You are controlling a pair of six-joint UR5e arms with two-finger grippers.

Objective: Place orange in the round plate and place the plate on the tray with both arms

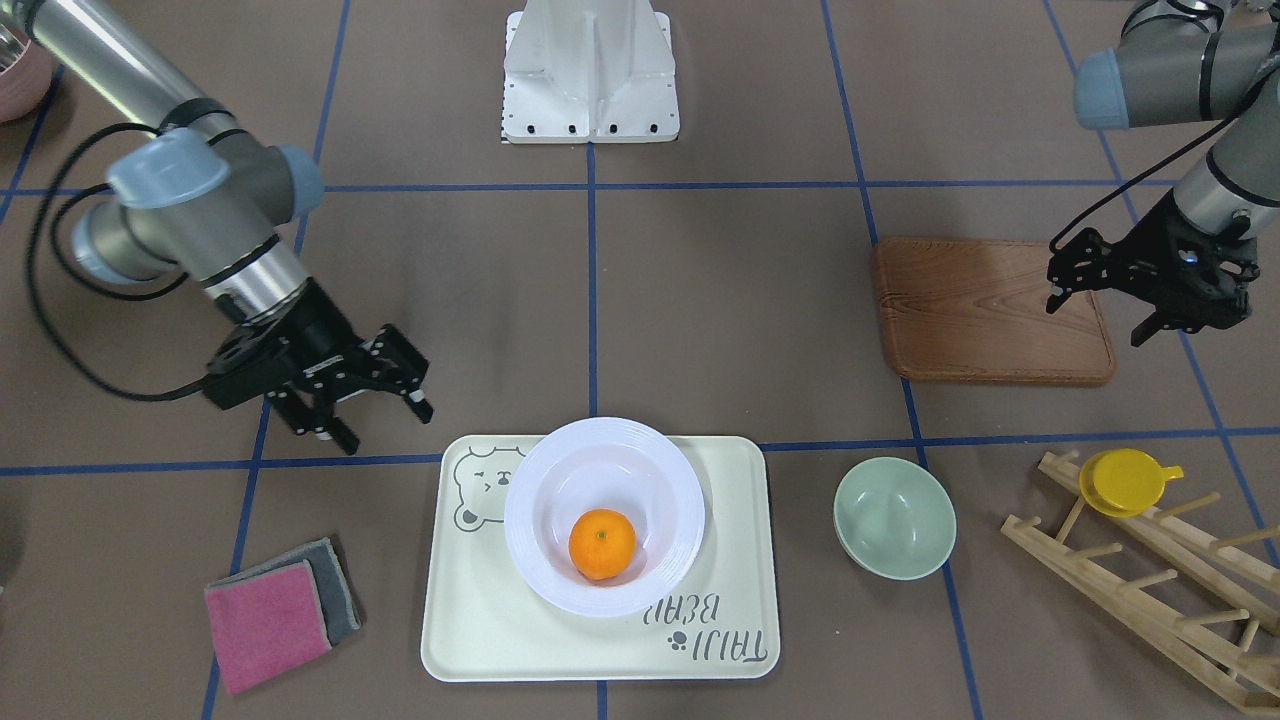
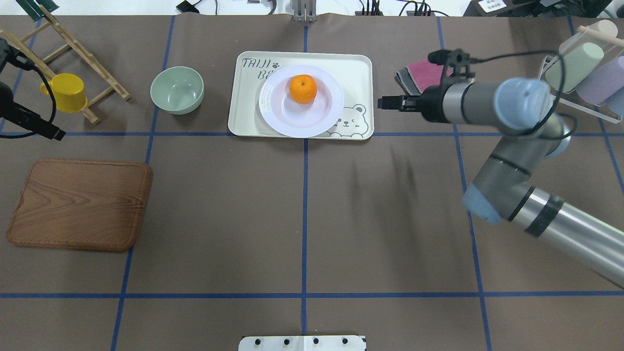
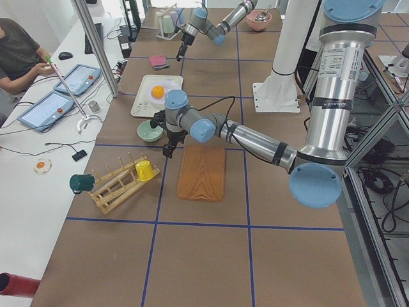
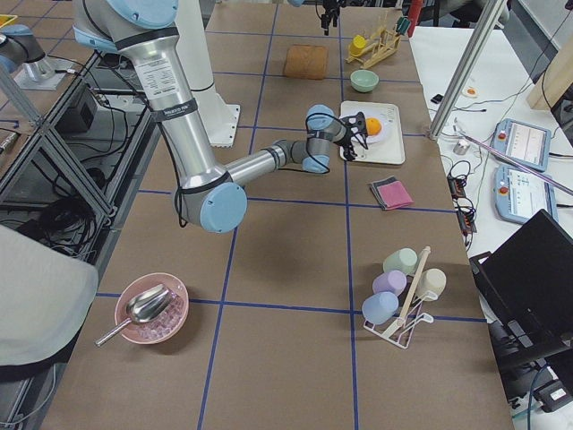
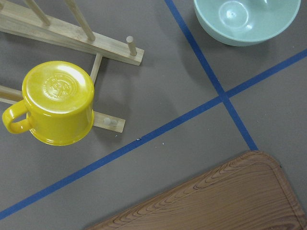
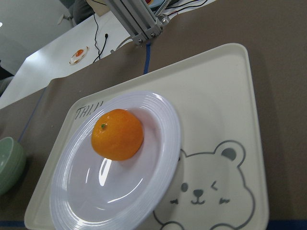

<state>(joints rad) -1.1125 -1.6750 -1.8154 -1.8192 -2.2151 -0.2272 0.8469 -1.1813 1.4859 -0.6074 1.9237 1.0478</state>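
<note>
The orange (image 1: 602, 543) lies in the white round plate (image 1: 527, 560), which sits on the cream tray (image 1: 480, 640) and overhangs its robot-side edge. The right wrist view looks down at the orange (image 6: 117, 134), plate (image 6: 96, 191) and tray (image 6: 216, 105). My right gripper (image 1: 385, 425) hovers open and empty beside the tray's corner, clear of the plate. My left gripper (image 1: 1097, 320) hangs open and empty over the outer edge of the wooden board, far from the tray. From overhead, the orange (image 2: 302, 88) sits off-centre in the plate (image 2: 302, 124).
A brown wooden board (image 1: 990, 310), a pale green bowl (image 1: 893, 515) and a wooden rack holding a yellow cup (image 1: 1125, 480) are on my left side. Pink and grey cloths (image 1: 270, 615) lie beside the tray. A cup rack (image 2: 585, 73) stands far right. A person (image 3: 19, 51) sits nearby.
</note>
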